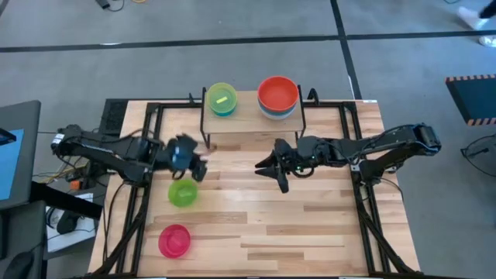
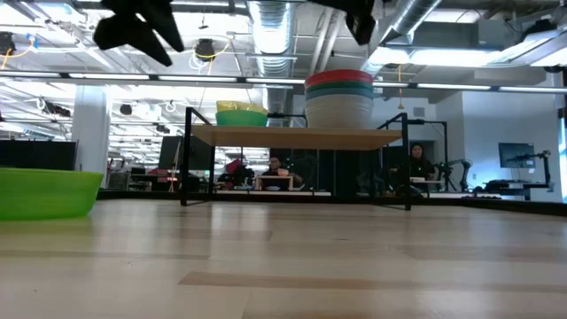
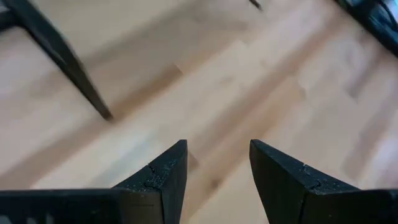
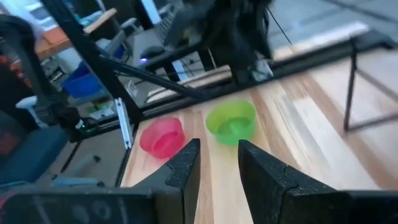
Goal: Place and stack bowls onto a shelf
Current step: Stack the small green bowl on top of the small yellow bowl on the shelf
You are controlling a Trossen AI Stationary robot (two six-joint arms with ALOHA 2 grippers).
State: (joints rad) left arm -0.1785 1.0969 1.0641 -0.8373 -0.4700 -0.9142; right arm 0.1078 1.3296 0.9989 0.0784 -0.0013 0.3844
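Two stacks of bowls are seen on the shelf at the upper centre of the overhead frame. At its left end a yellow bowl is nested on a teal one; at its right end a red-orange bowl tops a stack whose lower bowls are shown as teal and white in the table-level view. On the tabletop, a lime green bowl is set left of centre, and a pink bowl is placed at the lower left, well apart from the shelf.

The left gripper is held above the table just beside the shelf's left legs and near the lime green bowl; its fingers are parted and nothing is gripped between them. The right gripper is positioned at mid-frame below the shelf's front edge, its fingers narrowly spread and empty, with the pink and lime green bowls shown beyond them.
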